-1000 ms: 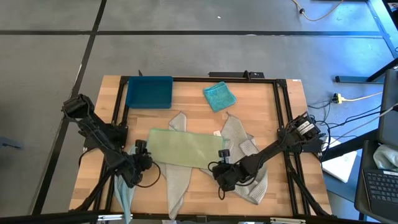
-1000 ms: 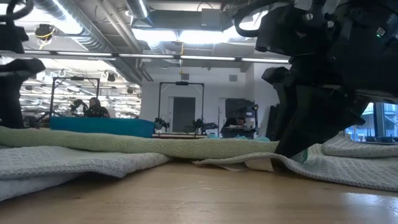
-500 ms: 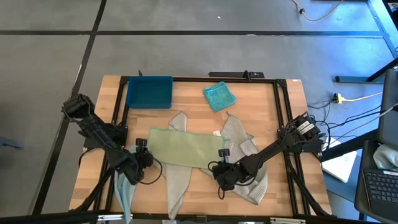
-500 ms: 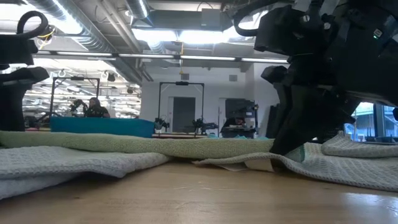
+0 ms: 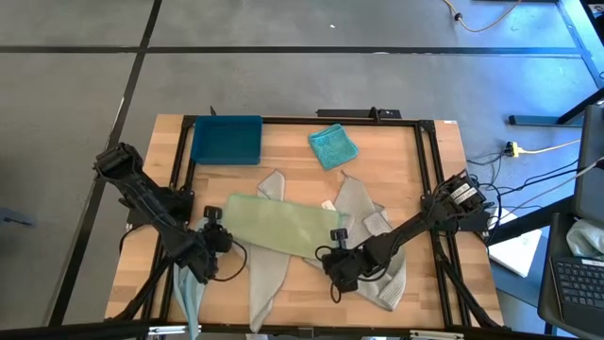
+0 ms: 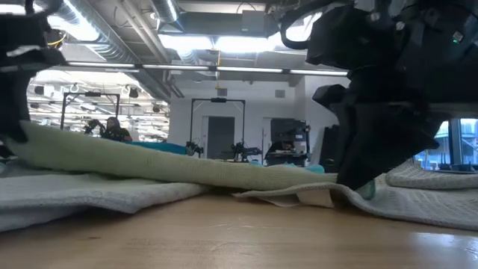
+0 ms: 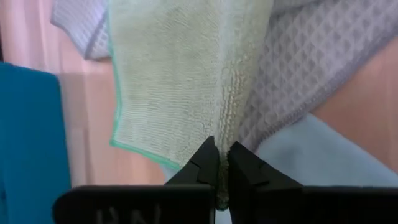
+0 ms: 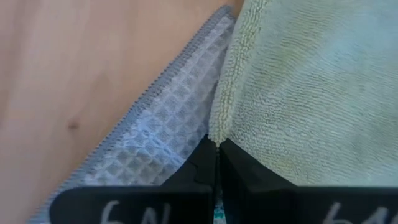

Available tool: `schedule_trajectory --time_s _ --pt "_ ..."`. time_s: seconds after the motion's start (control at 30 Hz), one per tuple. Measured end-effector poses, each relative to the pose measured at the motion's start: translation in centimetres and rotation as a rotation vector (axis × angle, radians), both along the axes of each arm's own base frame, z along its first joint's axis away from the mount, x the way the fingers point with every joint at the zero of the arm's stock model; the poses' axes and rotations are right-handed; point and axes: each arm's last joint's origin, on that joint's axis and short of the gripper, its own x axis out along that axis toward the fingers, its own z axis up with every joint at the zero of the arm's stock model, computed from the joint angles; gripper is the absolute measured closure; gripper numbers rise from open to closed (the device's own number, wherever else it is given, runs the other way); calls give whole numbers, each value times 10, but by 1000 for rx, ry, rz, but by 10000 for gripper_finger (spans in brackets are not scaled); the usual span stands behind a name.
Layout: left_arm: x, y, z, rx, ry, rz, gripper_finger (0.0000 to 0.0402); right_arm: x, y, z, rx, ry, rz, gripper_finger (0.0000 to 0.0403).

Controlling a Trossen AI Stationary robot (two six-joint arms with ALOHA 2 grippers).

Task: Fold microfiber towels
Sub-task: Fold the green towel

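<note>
A pale green towel (image 5: 279, 225) lies spread across the table's middle, over two light grey towels (image 5: 267, 274) (image 5: 379, 247). My left gripper (image 5: 219, 244) is shut on its near left corner. My right gripper (image 5: 334, 251) is shut on its near right corner. In the low view the green towel (image 6: 149, 166) slopes up toward my left gripper (image 6: 15, 138). A pale blue towel (image 5: 189, 295) hangs over the near edge. A folded teal towel (image 5: 332, 146) lies at the far middle. My left gripper pinches the green towel's near left corner (image 7: 225, 148) between its two fingers, the cloth bunched into a fold there. The fingers slant down from the table's near left. That corner is lifted clear and the rest lies on the grey towels. My right gripper pinches the green towel's near right corner (image 8: 216, 135) between its two fingers. The fingers slant down from the table's right. The corner sits low, just above the grey towel (image 8: 158, 127) beneath it.
A dark blue tray (image 5: 226, 140) stands at the far left. A black frame (image 5: 429, 170) runs along the table's edges. Bare wood (image 5: 311, 293) shows near the front between the grey towels.
My left gripper has taken hold of the green towel's near left corner and risen. That end is lifted off the grey towel and slopes up, while the right end stays low. My right gripper has kept still.
</note>
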Motion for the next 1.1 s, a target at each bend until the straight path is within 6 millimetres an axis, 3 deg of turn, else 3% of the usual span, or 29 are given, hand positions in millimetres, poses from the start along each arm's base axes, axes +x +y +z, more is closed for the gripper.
schedule_trajectory --time_s 0.17,0.57,1.1 --pt "7 -1 7 0 -6 -15 399 0 2 0 32 1 3 382" --pt "9 0 7 -9 23 -27 401 5 11 11 57 -41 -6 261" --pt "30 3 26 65 84 -218 400 10 13 21 31 -66 -35 251"
